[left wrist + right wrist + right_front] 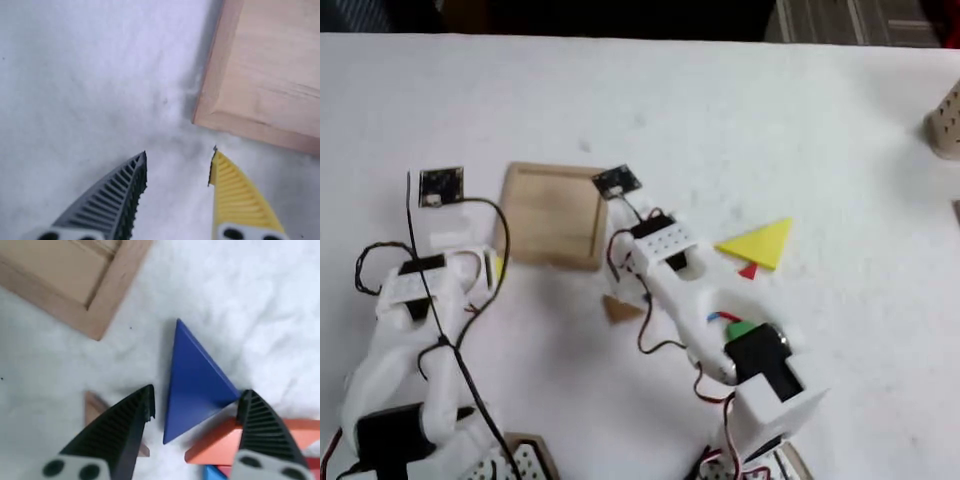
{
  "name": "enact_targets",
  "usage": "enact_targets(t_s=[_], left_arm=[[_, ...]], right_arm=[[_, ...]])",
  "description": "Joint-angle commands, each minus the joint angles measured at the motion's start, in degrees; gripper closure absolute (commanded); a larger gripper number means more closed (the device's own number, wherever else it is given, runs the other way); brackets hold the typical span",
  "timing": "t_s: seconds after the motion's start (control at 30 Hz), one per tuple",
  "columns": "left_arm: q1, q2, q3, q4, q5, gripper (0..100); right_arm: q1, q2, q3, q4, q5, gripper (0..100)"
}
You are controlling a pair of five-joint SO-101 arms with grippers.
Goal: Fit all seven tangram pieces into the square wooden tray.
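Ribbed black fingers of the right gripper stand apart, one to either side of a blue triangle. It lies flat on the white table just off one corner of the square wooden tray. Nothing is clamped between the fingers, and whether their tips touch the table cannot be told. This straddling stance suits a pinch across the triangle's width, so the step in hand is judged to be a first pick. An orange piece lies just beside the triangle on the side away from the tray, partly behind one finger, with a second blue piece next to it. A closing grip could therefore catch or drag these neighbours. A small tan triangle lies beside the other finger, near the same corner of the tray. By contrast the left gripper, one finger dark and one yellow, is likewise spread and empty. It is poised over bare table just outside another corner of the tray, apart from the rim. So placed, it appears parked clear of the recess, leaving the tray free for the right arm's delivery. Seen from above, the tray shows no piece in its recess, hence the task is judged barely begun. A large yellow triangle, with a small red triangle at its edge, lies well apart from the tray, beyond the right arm.
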Motion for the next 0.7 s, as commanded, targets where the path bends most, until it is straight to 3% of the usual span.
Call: enact_targets(t_s=[0.0,0.67], left_arm=[[-0.22,-2.51,-0.35,-0.79,-0.44,77],[-0.22,-2.51,-0.35,-0.79,-0.44,77]], right_arm=[[2.07,-3.82,-2.11,0.22,-0.09,73.5],[1.98,-0.22,-2.37,-4.09,-0.09,73.7]])
